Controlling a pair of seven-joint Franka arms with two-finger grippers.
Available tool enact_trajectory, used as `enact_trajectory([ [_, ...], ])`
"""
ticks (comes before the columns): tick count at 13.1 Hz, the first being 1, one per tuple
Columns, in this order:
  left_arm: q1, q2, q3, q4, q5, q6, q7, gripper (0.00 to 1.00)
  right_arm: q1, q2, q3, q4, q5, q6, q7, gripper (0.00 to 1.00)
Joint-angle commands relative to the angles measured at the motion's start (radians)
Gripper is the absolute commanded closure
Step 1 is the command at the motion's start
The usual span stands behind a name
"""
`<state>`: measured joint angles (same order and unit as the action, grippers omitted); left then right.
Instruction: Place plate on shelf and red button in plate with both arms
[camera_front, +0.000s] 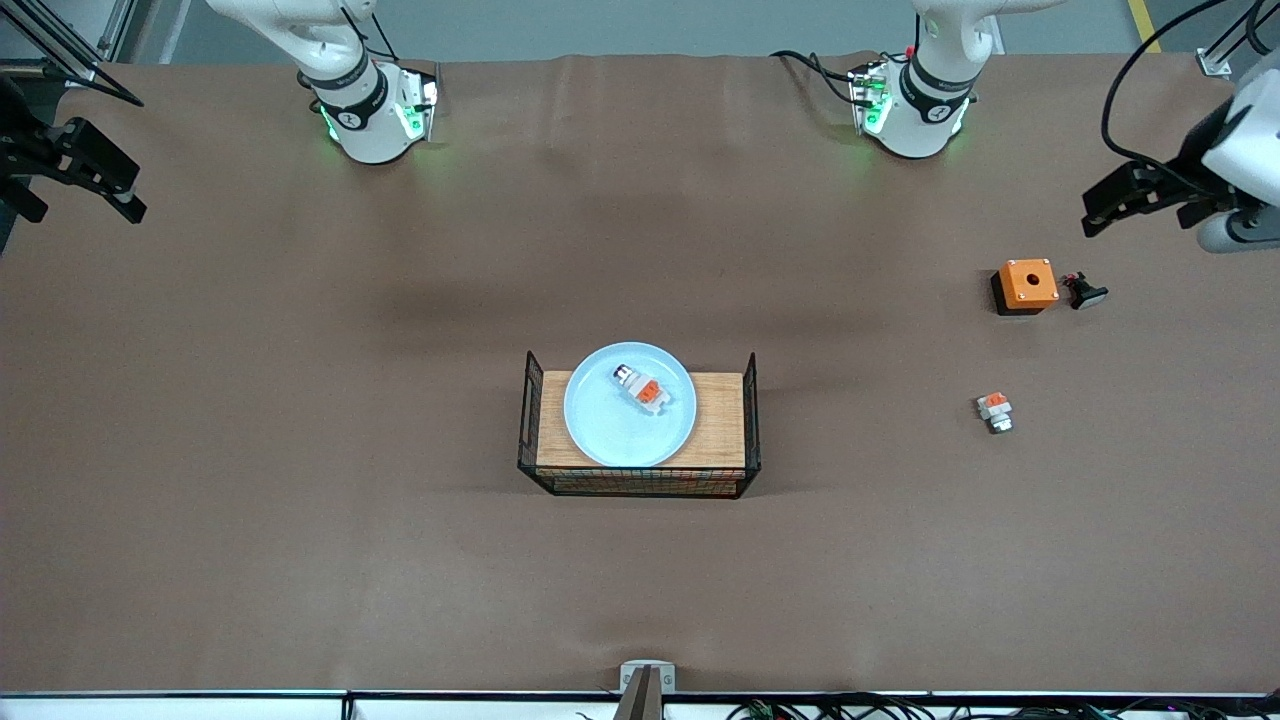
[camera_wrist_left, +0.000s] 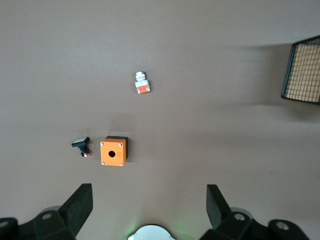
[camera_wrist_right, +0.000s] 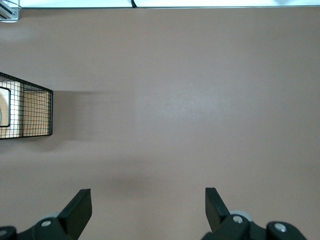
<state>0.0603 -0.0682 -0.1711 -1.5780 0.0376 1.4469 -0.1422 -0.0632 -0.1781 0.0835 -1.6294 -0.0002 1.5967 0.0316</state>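
Observation:
The pale blue plate (camera_front: 612, 425) lies on the wooden floor of a black wire basket (camera_front: 752, 412) at the table's middle. The red button (camera_front: 637, 386), a white-grey body with an orange block, lies on its side on the plate. My left gripper (camera_front: 1143, 205) is open and empty, up over the left arm's end of the table; its wrist view shows the jaws wide apart (camera_wrist_left: 149, 200). My right gripper (camera_front: 85, 190) is open and empty over the right arm's end, with its jaws wide apart (camera_wrist_right: 148, 202) above bare table.
An orange box with a hole (camera_front: 1027, 285) (camera_wrist_left: 113, 151), a black button with a pale head (camera_front: 1085, 292) (camera_wrist_left: 81, 145) and a short white-and-orange part (camera_front: 995, 410) (camera_wrist_left: 142, 83) lie toward the left arm's end. The basket's ends show in both wrist views (camera_wrist_left: 302, 72) (camera_wrist_right: 25, 112).

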Motion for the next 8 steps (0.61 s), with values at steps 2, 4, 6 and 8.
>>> enact_trajectory([
  [2, -0.01, -0.067, 0.019, -0.085, -0.018, 0.064, 0.018, 0.0, -0.01, 0.011, 0.009, 0.023, -0.007, -0.007, 0.002, 0.0],
  [4, -0.007, -0.046, 0.019, -0.054, -0.019, 0.064, 0.019, 0.0, -0.012, 0.011, 0.009, 0.023, -0.01, -0.006, 0.002, 0.0],
  [6, -0.002, -0.041, 0.019, -0.033, -0.021, 0.063, 0.021, 0.0, -0.014, 0.011, 0.007, 0.025, -0.017, -0.006, 0.002, 0.0],
  [8, -0.001, -0.041, 0.019, -0.033, -0.021, 0.059, 0.021, 0.0, -0.021, 0.011, 0.007, 0.035, -0.015, -0.004, 0.002, 0.0],
])
